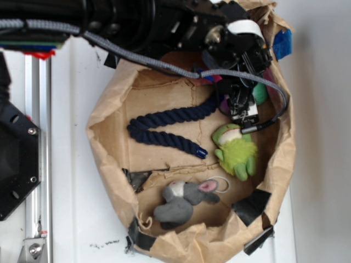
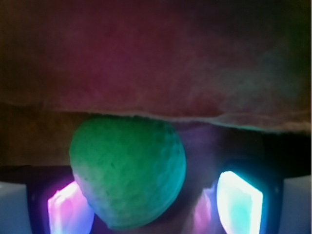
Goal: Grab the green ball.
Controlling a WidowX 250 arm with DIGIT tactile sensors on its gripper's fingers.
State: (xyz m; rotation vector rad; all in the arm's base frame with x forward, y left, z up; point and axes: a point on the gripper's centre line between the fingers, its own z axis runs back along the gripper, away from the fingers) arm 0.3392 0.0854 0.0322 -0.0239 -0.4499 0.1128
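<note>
The green ball fills the middle of the wrist view, round and mint-green with a pitted surface, lying against the brown paper wall. My gripper is open around it. The left finger touches the ball's side, while a dark gap separates the ball from the right finger. In the exterior view the gripper points down into the upper right of the paper-lined box, and only a sliver of the ball shows beside it.
The box of crumpled brown paper also holds a navy rope, a lime-green frog plush just below the gripper, and a grey mouse plush. A cable crosses the rim.
</note>
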